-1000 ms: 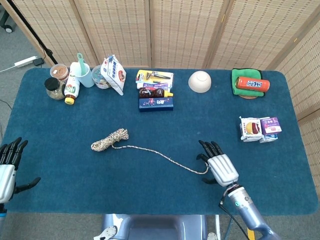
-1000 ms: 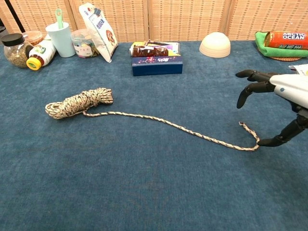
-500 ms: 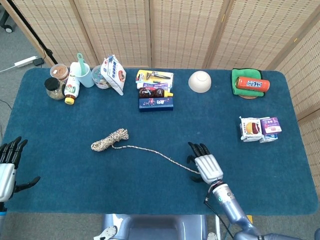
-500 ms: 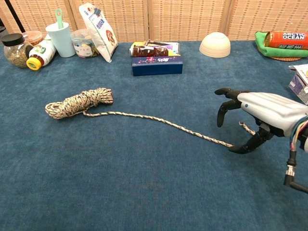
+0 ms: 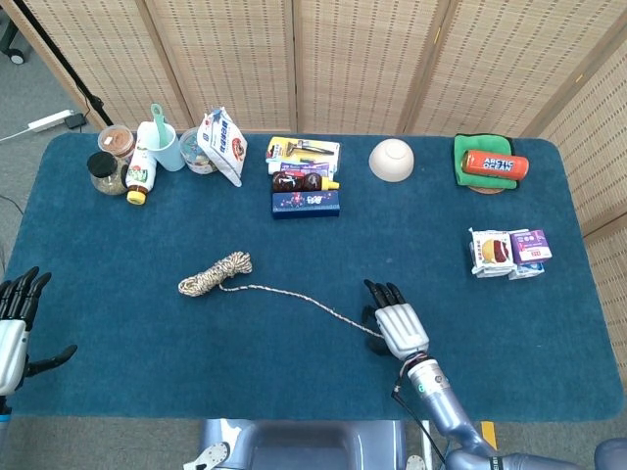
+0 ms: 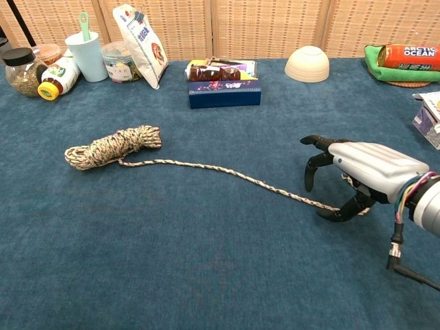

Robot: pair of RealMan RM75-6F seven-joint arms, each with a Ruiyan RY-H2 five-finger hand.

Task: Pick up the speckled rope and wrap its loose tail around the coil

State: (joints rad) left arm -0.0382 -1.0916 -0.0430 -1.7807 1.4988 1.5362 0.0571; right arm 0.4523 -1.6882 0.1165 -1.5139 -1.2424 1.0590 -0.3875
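Note:
The speckled rope lies on the blue table, its coil (image 5: 216, 273) (image 6: 113, 146) left of centre. Its loose tail (image 5: 304, 299) (image 6: 240, 177) runs rightward toward the front. My right hand (image 5: 397, 321) (image 6: 357, 175) arches over the tail's end, fingers apart and curved down, thumb low beside the rope. The last bit of the tail is hidden beneath the palm, and I see no grip on it. My left hand (image 5: 15, 323) hangs at the table's front left edge with spread fingers, holding nothing, far from the coil.
Jars (image 5: 106, 172), a cup (image 5: 167, 145) and a snack bag (image 5: 221, 145) stand at the back left. Boxes (image 5: 305, 203) and a bowl (image 5: 391, 160) sit at the back centre. A can on a green cloth (image 5: 495, 164) and small cartons (image 5: 509, 253) are on the right.
My right hand has moved left along the tail and lowered over its end. The rope and my left hand have stayed put.

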